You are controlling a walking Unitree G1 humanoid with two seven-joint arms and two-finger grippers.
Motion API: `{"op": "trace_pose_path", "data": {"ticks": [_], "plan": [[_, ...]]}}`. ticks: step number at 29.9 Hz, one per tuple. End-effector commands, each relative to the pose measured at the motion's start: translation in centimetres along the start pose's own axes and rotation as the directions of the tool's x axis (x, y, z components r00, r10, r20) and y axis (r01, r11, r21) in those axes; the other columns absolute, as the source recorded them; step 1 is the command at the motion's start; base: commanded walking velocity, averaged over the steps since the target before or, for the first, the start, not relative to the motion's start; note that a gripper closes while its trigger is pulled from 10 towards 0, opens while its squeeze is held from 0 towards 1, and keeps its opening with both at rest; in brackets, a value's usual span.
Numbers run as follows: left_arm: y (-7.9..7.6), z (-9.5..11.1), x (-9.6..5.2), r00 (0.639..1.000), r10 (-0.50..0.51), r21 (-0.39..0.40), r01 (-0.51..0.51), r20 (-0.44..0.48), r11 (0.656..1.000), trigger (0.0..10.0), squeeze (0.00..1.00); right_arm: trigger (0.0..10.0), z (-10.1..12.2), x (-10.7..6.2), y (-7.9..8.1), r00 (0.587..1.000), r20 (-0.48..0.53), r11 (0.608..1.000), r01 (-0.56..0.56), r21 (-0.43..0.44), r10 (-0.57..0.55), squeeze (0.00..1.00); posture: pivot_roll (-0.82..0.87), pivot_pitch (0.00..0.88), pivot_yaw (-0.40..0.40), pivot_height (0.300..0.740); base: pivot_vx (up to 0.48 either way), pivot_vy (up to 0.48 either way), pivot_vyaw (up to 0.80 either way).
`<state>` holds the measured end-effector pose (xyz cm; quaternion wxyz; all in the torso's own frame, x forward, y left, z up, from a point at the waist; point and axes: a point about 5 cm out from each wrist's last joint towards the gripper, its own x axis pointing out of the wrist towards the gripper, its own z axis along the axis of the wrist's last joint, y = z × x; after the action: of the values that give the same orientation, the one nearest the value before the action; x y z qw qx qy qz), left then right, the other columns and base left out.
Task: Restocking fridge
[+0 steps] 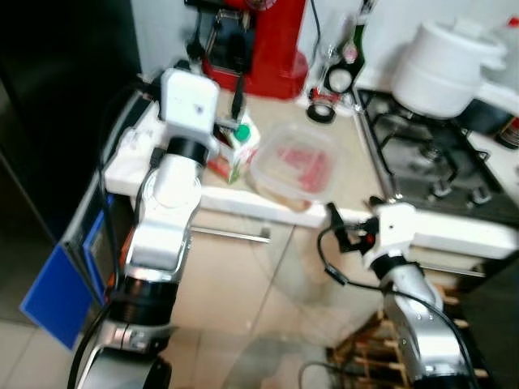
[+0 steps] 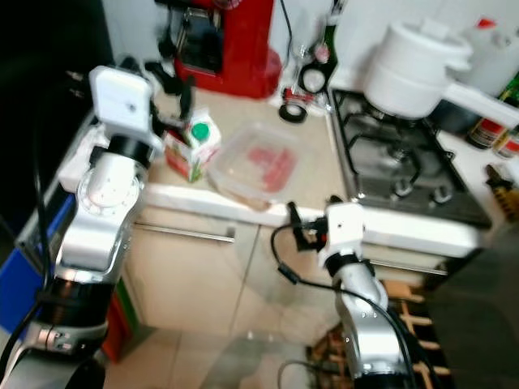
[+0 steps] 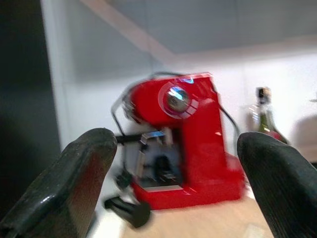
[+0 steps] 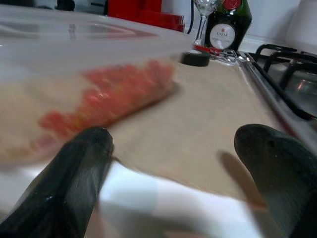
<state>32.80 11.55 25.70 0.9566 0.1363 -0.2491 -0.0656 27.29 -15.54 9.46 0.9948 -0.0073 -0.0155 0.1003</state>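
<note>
A small milk carton (image 1: 243,147) with a green cap stands on the beige counter (image 1: 357,154), near its front left. Beside it to the right sits a clear plastic container (image 1: 296,166) with red food inside, also seen close up as the container (image 4: 94,94). My left gripper (image 1: 217,81) hovers just above and behind the carton, open, fingers (image 3: 79,173) spread wide and holding nothing. My right gripper (image 1: 353,209) is at the counter's front edge, just right of the container, open and empty, with its fingers (image 4: 74,173) pointing towards the counter's back.
A red coffee machine (image 1: 268,40) stands at the counter's back. A wine bottle (image 4: 228,25), a glass and a black tape roll (image 1: 322,112) are behind the container. A gas hob (image 1: 430,154) with a white pot (image 1: 446,65) lies to the right. Dark fridge (image 1: 57,105) at left.
</note>
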Motion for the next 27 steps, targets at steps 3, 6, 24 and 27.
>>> {"op": "trace_pose_path", "data": {"ticks": [3,6,24,27], "plan": [[-0.5,0.5,0.1,0.999,-0.034,-0.004,0.034,0.026,0.999,10.0,0.0,10.0,0.1,0.2,0.4,1.0,0.0,1.0,-0.019,0.002,0.019,0.03,-0.01,0.0,-0.131,0.74,0.0,0.0,0.0],[-1.0,0.5,0.1,0.998,-0.058,0.01,0.058,0.016,0.998,10.0,0.0,10.0,0.1,0.1,0.4,1.0,0.0,1.0,-0.016,0.003,0.016,0.03,-0.01,0.0,-0.129,0.74,0.0,0.0,0.0],[-3.7,-0.2,-0.1,0.983,-0.168,0.004,0.169,-0.067,0.986,10.0,0.0,10.0,-0.1,0.1,0.7,1.0,-0.005,1.0,-0.01,0.011,0.01,0.03,-0.01,0.0,-0.114,0.74,0.0,0.0,0.0],[-3.6,-0.2,0.3,0.984,-0.157,0.026,0.159,-0.081,0.987,10.0,0.0,10.0,-0.2,0.0,0.8,1.0,-0.006,1.0,-0.008,0.015,0.008,0.03,-0.01,0.0,-0.114,0.74,0.0,0.0,0.0]]}}
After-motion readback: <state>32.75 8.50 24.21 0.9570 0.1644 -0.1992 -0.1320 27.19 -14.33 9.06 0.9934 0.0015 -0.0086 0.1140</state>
